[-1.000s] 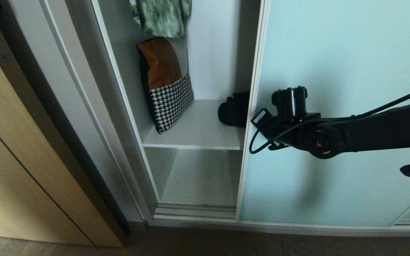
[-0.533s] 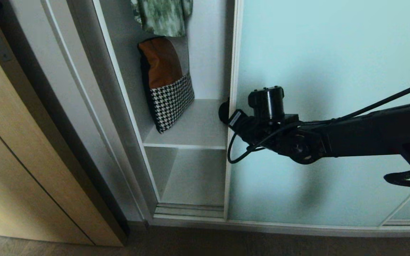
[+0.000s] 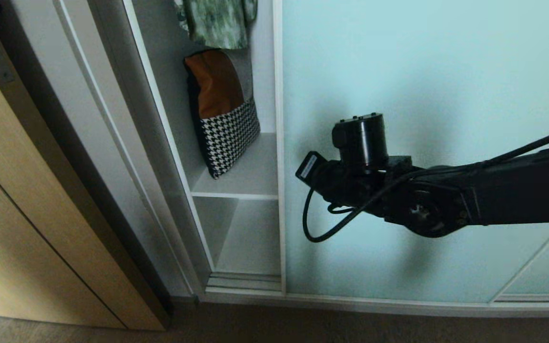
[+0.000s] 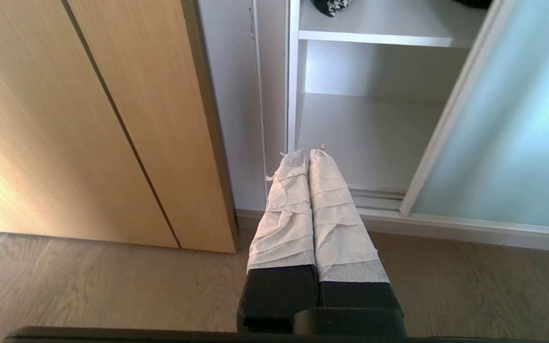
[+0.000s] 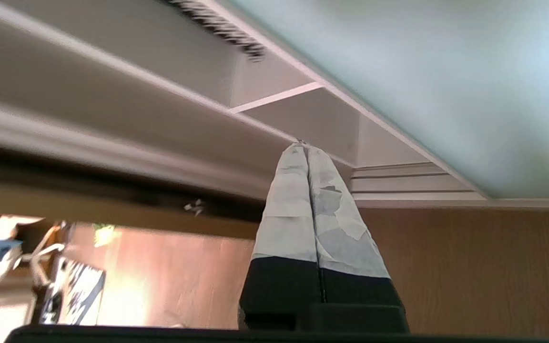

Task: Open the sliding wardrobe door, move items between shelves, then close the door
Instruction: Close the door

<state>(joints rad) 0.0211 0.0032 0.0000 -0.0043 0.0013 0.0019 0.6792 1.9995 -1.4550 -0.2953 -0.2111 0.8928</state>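
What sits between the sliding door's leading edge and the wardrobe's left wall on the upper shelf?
In the head view, only a houndstooth-and-brown cushion leaning on the left wall; the shelf between it and the sliding door edge is bare.

The sliding wardrobe door [image 3: 422, 71] is frosted pale turquoise, edged by a slim silvery-white frame. The shelves [image 3: 250, 176] are plain white, as are the wardrobe walls [image 3: 160, 119] around them. On the upper shelf leans a cushion [image 3: 222, 112] with a rust-orange top, a black-and-white houndstooth lower half and a black edge. Above it hangs a garment [image 3: 217, 21] mottled in green and pale cream. The cupboard door [image 4: 88, 119] beside the left fingers [image 4: 289, 205] is tan wood-grain with a thin dark seam. Both pairs of fingers, left and right [image 5: 293, 200], are wrapped in off-white crinkled tape over black bases. The floor [image 4: 88, 286] is grey-brown wood-grain. The right arm [image 3: 470, 195] is black.
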